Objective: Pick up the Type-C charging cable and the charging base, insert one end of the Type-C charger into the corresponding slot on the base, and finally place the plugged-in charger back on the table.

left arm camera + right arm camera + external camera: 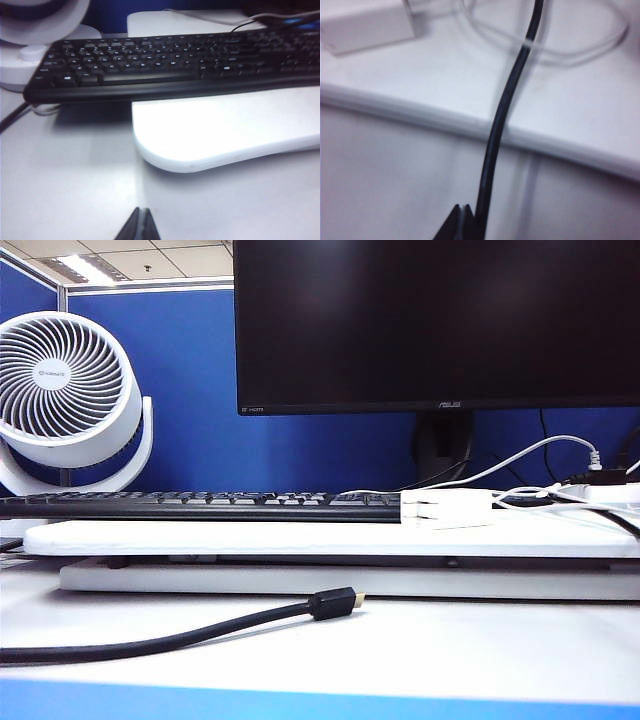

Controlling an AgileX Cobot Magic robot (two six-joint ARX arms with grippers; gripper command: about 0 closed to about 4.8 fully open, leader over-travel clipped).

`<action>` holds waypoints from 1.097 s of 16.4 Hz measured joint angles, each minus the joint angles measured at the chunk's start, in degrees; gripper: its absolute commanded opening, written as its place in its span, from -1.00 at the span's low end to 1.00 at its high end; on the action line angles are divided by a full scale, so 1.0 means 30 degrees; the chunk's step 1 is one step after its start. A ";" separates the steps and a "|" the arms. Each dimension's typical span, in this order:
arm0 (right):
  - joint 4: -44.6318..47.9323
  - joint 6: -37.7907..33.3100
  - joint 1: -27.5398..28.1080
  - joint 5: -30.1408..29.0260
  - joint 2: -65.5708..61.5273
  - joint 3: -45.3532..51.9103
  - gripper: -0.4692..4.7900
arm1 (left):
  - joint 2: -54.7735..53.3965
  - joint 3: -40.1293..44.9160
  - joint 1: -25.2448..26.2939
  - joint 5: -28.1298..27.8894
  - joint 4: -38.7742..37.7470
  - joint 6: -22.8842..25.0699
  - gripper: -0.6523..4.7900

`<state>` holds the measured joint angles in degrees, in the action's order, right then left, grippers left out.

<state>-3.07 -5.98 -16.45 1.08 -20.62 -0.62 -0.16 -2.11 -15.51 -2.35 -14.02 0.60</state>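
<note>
Right claw (461,222) hangs low over the bench (385,175), jaws pressed together and empty. A black cable (507,100) runs up past it over the white riser board (445,85). The charging base (367,27) lies there (blurred), the Type-C charging cable (580,50) looped nearby.

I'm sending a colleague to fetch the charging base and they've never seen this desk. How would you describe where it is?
Start at the big black monitor; below it a black keyboard sits on a long white riser board. The charging base lies on that board just off the keyboard's right end. It is a small white block with metal prongs facing the keyboard, unlike the thin white cords looping beside it.
</note>
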 measured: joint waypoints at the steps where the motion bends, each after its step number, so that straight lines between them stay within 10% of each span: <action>1: -0.0270 0.0000 0.0029 0.0058 0.1078 0.0000 -0.83 | 0.0000 0.0000 0.0000 0.0036 0.0000 -0.0095 -0.77; 10: -0.0335 -0.0007 0.5304 0.0299 0.6841 0.0015 -0.83 | 0.0000 0.0000 -0.0007 0.0131 -0.0007 -0.0153 -0.77; 18: -0.2302 0.2004 0.5472 0.0124 0.6834 0.0029 -0.83 | 0.0000 0.0000 -0.0007 0.0146 -0.0007 -0.0146 -0.77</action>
<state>-9.98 0.03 -0.03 1.45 -0.12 -0.54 -0.16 -2.11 -15.53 -1.91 -14.04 0.16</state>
